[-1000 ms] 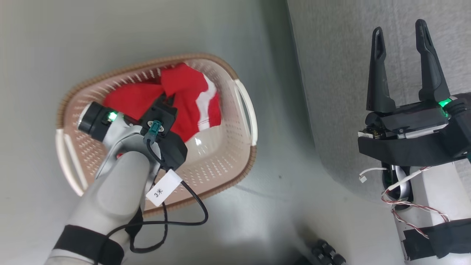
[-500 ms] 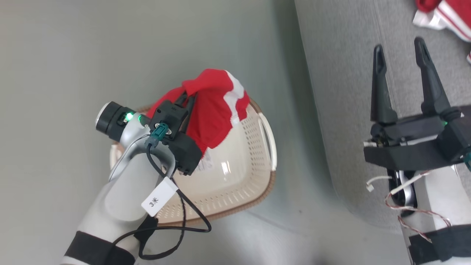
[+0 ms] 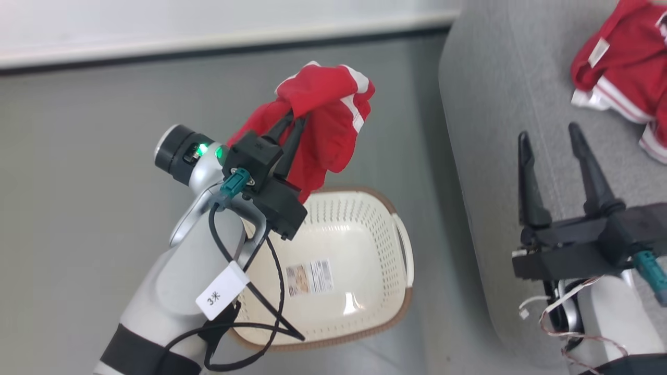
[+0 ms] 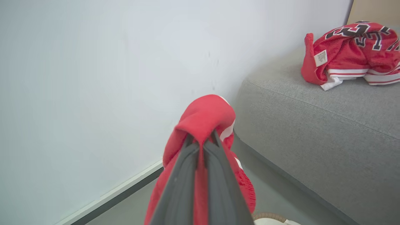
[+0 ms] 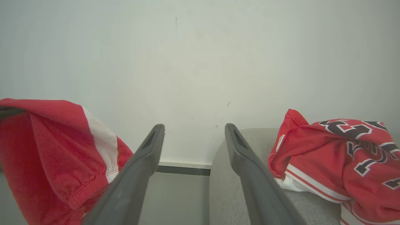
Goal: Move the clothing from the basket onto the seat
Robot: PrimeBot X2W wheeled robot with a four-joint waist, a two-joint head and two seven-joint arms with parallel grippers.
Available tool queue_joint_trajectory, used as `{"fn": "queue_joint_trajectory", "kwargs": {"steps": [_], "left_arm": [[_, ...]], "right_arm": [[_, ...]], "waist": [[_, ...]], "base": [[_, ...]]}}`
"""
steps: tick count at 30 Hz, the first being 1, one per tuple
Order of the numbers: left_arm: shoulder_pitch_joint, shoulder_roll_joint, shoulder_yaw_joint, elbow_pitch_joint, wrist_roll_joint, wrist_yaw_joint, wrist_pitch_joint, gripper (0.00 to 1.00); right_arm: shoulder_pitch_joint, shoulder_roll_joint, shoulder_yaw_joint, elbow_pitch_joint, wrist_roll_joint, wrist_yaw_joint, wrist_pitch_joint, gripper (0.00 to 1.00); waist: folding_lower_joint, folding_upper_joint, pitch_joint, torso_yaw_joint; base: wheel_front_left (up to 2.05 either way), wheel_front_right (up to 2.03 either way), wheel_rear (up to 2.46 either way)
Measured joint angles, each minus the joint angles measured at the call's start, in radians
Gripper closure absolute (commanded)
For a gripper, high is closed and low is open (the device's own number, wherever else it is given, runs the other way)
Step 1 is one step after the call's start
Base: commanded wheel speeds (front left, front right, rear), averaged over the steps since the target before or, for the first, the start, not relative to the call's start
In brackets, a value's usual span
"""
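Head view: plain red garment [image 3: 328, 114] is pinched at a bunched fold by the closed left gripper [image 3: 295, 117]; it is judged light, limp and drape-prone. Meanwhile the right gripper [image 3: 548, 131] is held wide open, empty.

Head view looks down; wrist views share wall [image 4: 93, 78], seat [image 4: 312, 131]

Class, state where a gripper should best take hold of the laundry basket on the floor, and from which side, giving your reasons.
Probably the white side handle of the basket nearest the seat, from above: it arches clear of the rim, leaving a gap for one finger, and nothing covers it.
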Motion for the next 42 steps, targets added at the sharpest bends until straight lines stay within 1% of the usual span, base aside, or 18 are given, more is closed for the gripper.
{"fn": "queue_joint_trajectory", "kwargs": {"steps": [1, 7, 15, 22, 24, 26, 28, 31, 35, 42], "left_arm": [[0.004, 0.000, -0.001, -0.003, -0.005, -0.006, 0.000, 1.00], [0.007, -0.003, -0.016, -0.007, -0.042, -0.007, 0.000, 1.00], [0.010, -0.009, -0.045, 0.033, -0.066, -0.008, 0.000, 1.00], [0.057, -0.009, -0.131, 0.040, -0.140, -0.015, 0.000, 1.00], [0.066, -0.008, -0.154, 0.041, -0.171, -0.015, 0.000, 1.00], [0.076, -0.008, -0.174, 0.038, -0.183, -0.015, 0.000, 1.00], [0.085, -0.008, -0.193, 0.027, -0.195, -0.011, 0.000, 1.00], [0.093, -0.008, -0.215, 0.017, -0.225, -0.001, 0.000, 1.00], [0.095, -0.009, -0.235, 0.006, -0.240, 0.013, 0.001, 1.00], [0.122, -0.008, -0.286, -0.044, -0.255, 0.025, 0.009, 1.00]], "right_arm": [[0.005, 0.000, 0.003, 0.007, 0.000, 0.000, 0.000, 0.00], [0.040, 0.007, 0.031, 0.042, 0.000, 0.013, 0.000, 0.00], [0.069, 0.029, 0.102, 0.098, -0.002, 0.045, 0.000, 0.00], [0.107, 0.044, 0.166, 0.151, 0.001, 0.070, 0.000, 0.00], [0.111, 0.047, 0.183, 0.164, 0.002, 0.072, 0.000, 0.00], [0.120, 0.048, 0.202, 0.177, 0.003, 0.080, 0.000, 0.00], [0.133, 0.050, 0.216, 0.185, 0.004, 0.081, 0.000, 0.00], [0.145, 0.051, 0.220, 0.189, 0.011, 0.086, 0.000, 0.00], [0.151, 0.047, 0.216, 0.194, 0.011, 0.088, 0.000, 0.00], [0.181, -0.001, 0.179, 0.213, 0.012, 0.089, 0.000, 0.00]], "waist": [[0.0000, 0.0000, -0.015, 0.004], [0.0000, 0.0000, -0.108, 0.018], [0.0000, -0.0001, -0.231, 0.028], [0.0000, 0.0000, -0.336, 0.029], [0.0000, 0.0000, -0.366, 0.029], [0.0000, 0.0000, -0.396, 0.030], [-0.0001, 0.0000, -0.424, 0.030], [-0.0001, 0.0000, -0.461, 0.031], [0.0000, 0.0000, -0.496, 0.033], [0.0001, 0.0001, -0.515, 0.046]], "base": [[0.00, 0.00, 0.00], [0.00, 0.00, 0.00], [0.00, 0.00, 0.00], [0.00, 0.00, 0.00], [0.00, 0.00, 0.00], [0.00, 0.00, 0.00], [0.00, 0.00, 0.00], [0.00, 0.00, 0.00], [0.00, 0.00, 0.00], [0.00, 0.00, 0.00]]}}
